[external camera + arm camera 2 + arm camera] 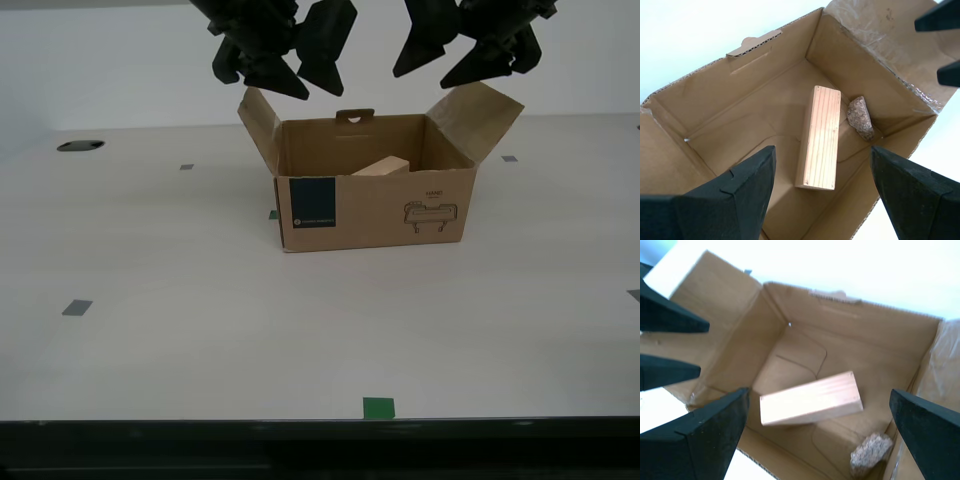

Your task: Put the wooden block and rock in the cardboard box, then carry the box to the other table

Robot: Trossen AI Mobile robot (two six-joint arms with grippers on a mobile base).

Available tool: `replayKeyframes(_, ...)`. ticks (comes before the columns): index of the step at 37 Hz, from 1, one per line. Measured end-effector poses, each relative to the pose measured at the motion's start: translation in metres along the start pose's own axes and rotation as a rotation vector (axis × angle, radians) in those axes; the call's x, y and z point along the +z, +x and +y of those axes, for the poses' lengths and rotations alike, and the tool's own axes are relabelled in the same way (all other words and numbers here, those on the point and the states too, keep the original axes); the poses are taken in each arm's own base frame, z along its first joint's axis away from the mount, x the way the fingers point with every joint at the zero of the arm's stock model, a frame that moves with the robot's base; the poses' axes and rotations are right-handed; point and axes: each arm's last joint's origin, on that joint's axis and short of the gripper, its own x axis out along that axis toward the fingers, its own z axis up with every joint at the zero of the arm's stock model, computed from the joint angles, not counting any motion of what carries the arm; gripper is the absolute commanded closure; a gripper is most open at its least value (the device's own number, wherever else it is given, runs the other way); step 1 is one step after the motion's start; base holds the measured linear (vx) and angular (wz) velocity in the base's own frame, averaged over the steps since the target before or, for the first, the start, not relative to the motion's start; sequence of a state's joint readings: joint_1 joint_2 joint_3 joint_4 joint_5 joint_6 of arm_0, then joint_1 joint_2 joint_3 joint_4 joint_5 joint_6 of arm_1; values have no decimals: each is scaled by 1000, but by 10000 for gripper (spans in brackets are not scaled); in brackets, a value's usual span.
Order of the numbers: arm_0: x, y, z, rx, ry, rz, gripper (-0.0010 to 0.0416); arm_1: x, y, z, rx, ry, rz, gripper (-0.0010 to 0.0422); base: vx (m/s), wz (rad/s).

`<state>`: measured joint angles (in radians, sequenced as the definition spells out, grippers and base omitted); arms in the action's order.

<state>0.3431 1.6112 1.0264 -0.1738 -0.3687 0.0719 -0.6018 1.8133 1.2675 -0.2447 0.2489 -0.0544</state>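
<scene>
- Exterior view: bright, even light; the table looks washed out, with a faint shadow beside the box.
- The grippers overhead show only as black silhouettes.
- Second wrist view: sharp; the block shows its grain, the background is blown out.
- First wrist view: soft, slightly blurred, overexposed background.

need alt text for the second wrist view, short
Looking down into the open cardboard box, the wooden block lies flat on its floor with the rock beside it in a corner. My second pincer is open above the box, holding nothing.
</scene>
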Motion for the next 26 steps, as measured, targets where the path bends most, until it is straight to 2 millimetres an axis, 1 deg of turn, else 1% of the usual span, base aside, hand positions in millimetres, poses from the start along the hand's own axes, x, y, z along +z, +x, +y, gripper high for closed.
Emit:
replayKeyframes(7,14,-6,3,1,-6,-18,18,20,-11,-3,0,-11,-6,160,0,0)
replayKeyframes(14,32,-17,8,-21,-9,-15,18,44,-25,-8,4,-5,-60,160,0,0)
replayKeyframes(20,47,-33,15,-22,-31,-59,18,60,-36,-10,5,2,-97,160,0,0)
replayKeyframes(26,59,-59,23,-31,-46,-97,18,68,-46,-12,9,-5,-64,160,0,0)
